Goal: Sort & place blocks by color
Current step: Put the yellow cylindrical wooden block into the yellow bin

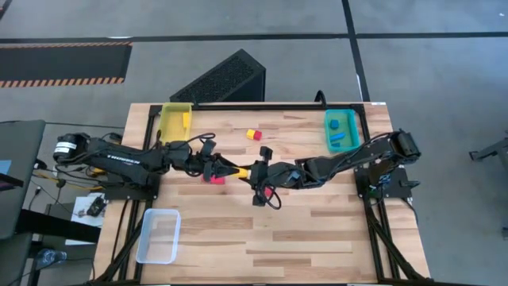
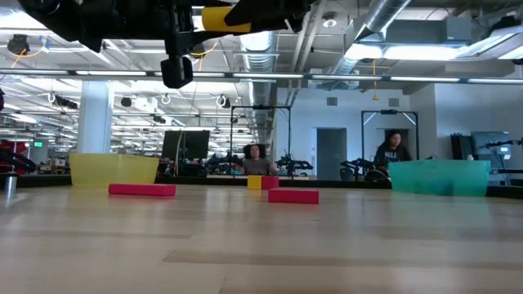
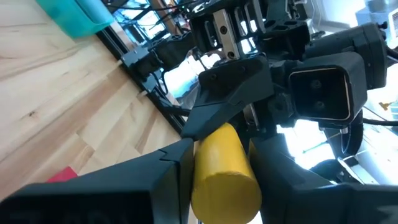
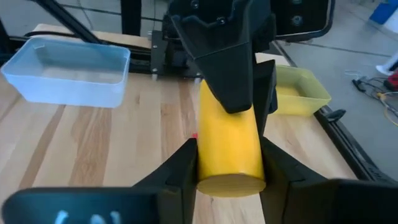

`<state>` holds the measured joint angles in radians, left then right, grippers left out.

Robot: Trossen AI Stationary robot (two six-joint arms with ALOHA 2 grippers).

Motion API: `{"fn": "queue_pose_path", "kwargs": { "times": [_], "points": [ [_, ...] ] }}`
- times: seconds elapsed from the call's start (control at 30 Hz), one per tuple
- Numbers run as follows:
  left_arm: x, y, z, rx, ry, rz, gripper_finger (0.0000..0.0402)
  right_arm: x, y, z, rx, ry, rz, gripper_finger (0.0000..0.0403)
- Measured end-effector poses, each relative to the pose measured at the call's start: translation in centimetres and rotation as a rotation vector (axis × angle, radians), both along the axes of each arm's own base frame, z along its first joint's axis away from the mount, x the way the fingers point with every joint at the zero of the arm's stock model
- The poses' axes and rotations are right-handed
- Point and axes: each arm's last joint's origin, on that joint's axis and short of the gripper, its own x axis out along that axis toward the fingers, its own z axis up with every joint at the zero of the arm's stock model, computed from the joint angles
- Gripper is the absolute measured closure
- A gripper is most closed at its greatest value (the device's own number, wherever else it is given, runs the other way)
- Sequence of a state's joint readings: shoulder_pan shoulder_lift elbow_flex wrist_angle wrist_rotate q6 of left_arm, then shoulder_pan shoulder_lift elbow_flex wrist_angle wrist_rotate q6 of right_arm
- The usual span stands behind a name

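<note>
Wrist views show both fingers (image 4: pixel 229 163) pinching one smooth yellow cylindrical block (image 4: pixel 230 144)

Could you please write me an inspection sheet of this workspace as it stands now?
Surface: wooden table, bare across the near half except for the clear tray.
Job's things: yellow block held in the air between both grippers; red blocks on the table; a yellow-and-red pair farther back; blue blocks in the teal tray; one yellow block in the yellow tray; clear tray holds nothing.
Clutter: nothing seen.
Grippers: left gripper and right gripper each shut on the yellow block.
Cables: along both arms.
Surroundings: people at desks beyond.
</note>
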<state>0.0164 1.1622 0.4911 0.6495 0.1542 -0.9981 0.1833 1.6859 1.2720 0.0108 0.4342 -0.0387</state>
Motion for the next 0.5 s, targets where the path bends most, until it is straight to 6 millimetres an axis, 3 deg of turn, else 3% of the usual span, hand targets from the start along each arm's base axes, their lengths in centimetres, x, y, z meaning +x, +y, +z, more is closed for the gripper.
{"fn": "queue_pose_path", "kwargs": {
  "times": [0.13,0.37,0.5],
  "points": [
    [0.0,0.3,0.1,-0.005,-0.003,-0.001,0.0303,0.0,-0.1,0.0,-0.018,-0.005,-0.045,0.0243],
    [-0.1,1.2,0.1,-0.008,-0.004,0.006,0.0297,0.0,-0.3,0.0,-0.035,0.0,-0.052,0.0277],
    [-0.6,2.6,0.6,-0.009,-0.02,0.023,0.0303,0.1,-0.7,0.1,0.014,-0.028,-0.101,0.0233]
  ]
}}
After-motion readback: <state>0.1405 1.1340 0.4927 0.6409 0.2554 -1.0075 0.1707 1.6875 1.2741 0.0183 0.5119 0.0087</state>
